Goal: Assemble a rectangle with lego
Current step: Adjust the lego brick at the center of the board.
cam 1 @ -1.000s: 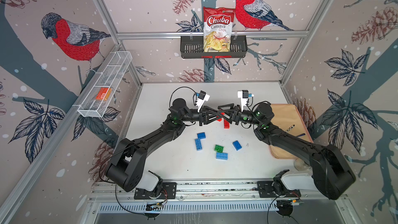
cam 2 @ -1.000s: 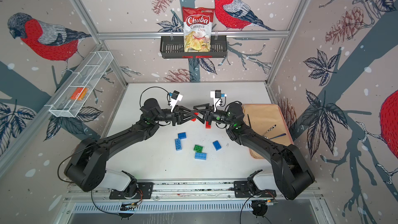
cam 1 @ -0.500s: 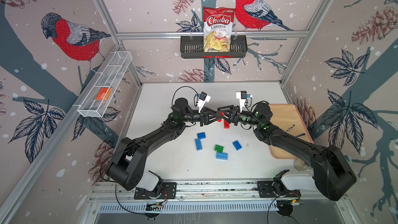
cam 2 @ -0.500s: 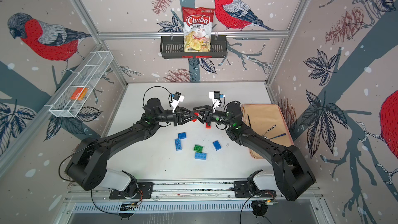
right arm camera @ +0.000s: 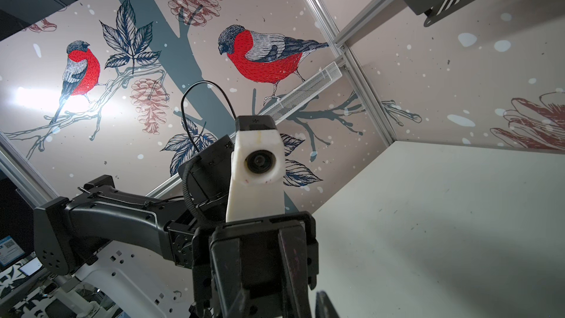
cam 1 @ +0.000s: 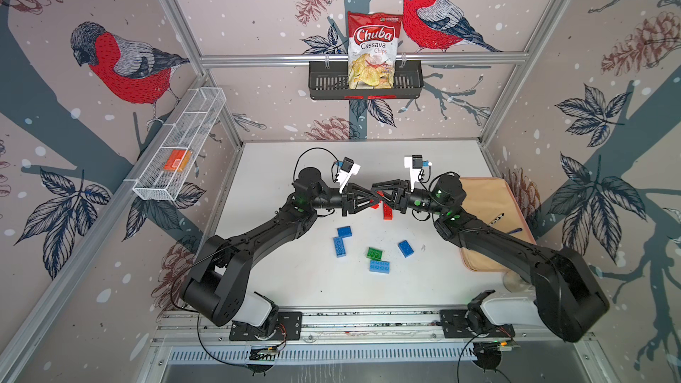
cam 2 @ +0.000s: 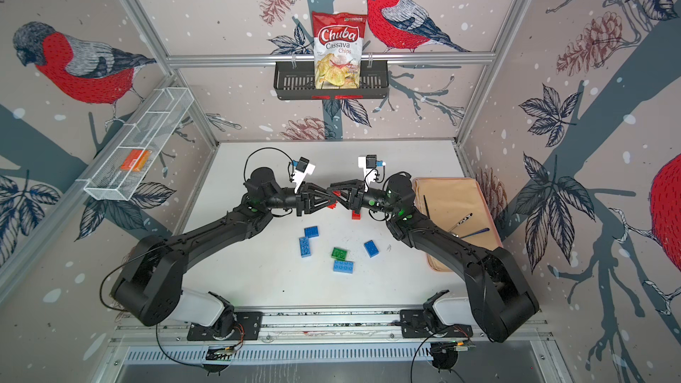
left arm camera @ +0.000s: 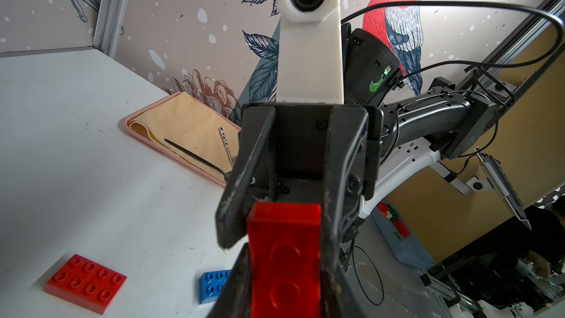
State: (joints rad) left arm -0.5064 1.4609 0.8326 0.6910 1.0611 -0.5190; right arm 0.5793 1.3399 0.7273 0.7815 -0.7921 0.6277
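A red lego brick (left arm camera: 284, 258) hangs above the middle of the table, and both grippers meet on it. My left gripper (cam 1: 375, 201) is shut on its near end. My right gripper (left arm camera: 284, 235) is shut on its far end, one finger on each side. A second red brick (cam 1: 387, 211) lies flat on the table just below the grippers. Nearer the front lie a green brick (cam 1: 374, 253) and several blue ones, among them a dark blue brick (cam 1: 344, 231) and a light blue brick (cam 1: 379, 266). The right wrist view shows the left arm and the walls.
A beige folded cloth (cam 1: 490, 222) with utensils on it lies at the table's right edge, under the right arm. A white wire basket (cam 1: 177, 156) with an orange box hangs on the left wall. A black basket holding a chips bag (cam 1: 372, 49) hangs on the back wall.
My right gripper's jaws have closed from half open onto the red brick that the left gripper holds. Both arms have stayed nearly in place.
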